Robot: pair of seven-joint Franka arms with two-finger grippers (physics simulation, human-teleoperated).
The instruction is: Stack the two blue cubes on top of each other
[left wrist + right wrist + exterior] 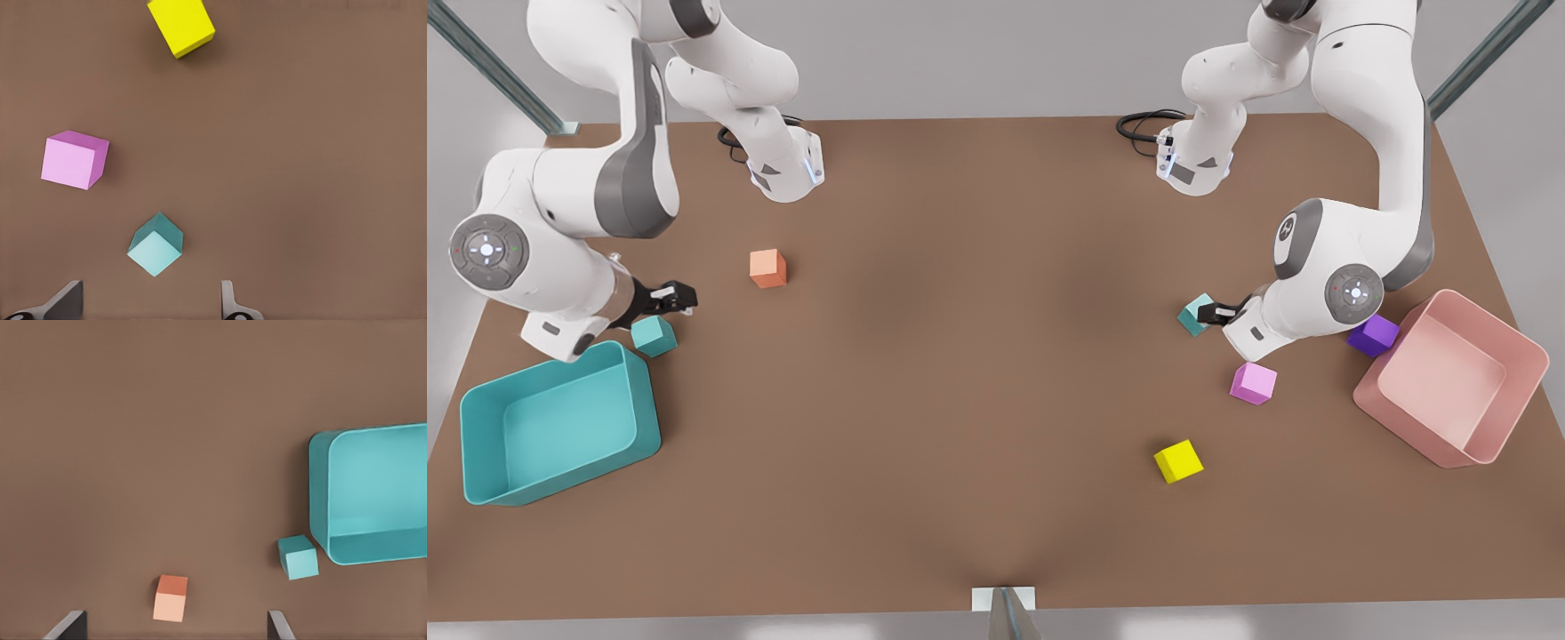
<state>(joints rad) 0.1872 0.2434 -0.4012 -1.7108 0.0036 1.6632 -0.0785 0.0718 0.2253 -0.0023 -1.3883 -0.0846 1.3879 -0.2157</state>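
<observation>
One blue cube (1193,316) lies on the table at the front view's right, and it appears again as the blue cube (155,244) just ahead of my left gripper's open fingers. My left gripper (1215,311) hovers right beside it, holding nothing. The other blue cube (654,335) sits at the front view's left, by a corner of the teal bin (560,425). My right gripper (672,297) hangs open just above it. In the right wrist view, this blue cube (298,557) lies off to one side of the open right gripper (175,625).
An orange cube (767,268) lies at mid-left. A pink cube (1254,382), a yellow cube (1178,460) and a purple cube (1373,334) lie at the right. A pink bin (1449,378) stands at the far right edge.
</observation>
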